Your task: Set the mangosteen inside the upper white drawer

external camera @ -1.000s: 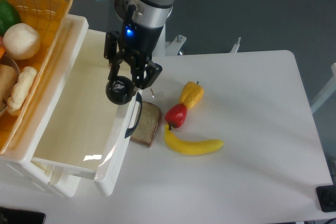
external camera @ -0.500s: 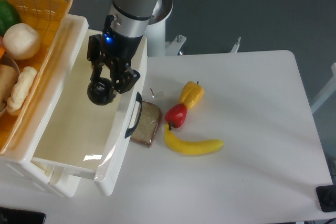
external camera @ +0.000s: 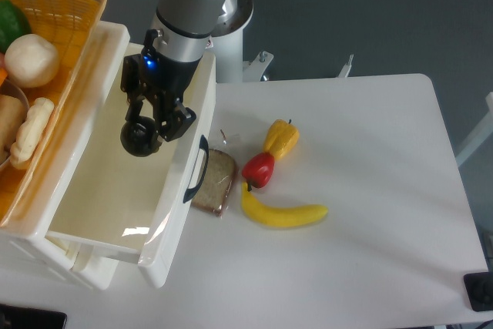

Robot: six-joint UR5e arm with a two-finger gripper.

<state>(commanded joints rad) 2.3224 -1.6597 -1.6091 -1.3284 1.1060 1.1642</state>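
Gripper: the black two-finger gripper (external camera: 144, 130) is hanging over the open drawer, its fingers clamping the small glossy black-purple mangosteen (external camera: 140, 138).
Mangosteen: the ball is being held in the air above the drawer's cavity, apart from its floor.
Drawer: the large deep cream-white plastic upper drawer (external camera: 115, 190) is standing pulled out, its dark curved handle (external camera: 197, 169) facing the table.
Change: over the last second the arm has been carrying the fruit leftward, from above the handle and front wall to a spot inside the rim line.
Meaning: the carry is looking nearly finished; what appears to be left is a lowering and a release.
On the white table (external camera: 370, 229): one brown slice of bread (external camera: 215, 182) just beside the handle, one red pepper (external camera: 259, 169), one yellow pepper (external camera: 281, 138), one yellow banana (external camera: 282, 213), all clustered close together.
Behind the drawer: one orange wicker basket (external camera: 73, 21) holding one pale round vegetable (external camera: 31, 60), a green item (external camera: 11, 23) and other pale pieces too cropped to count.
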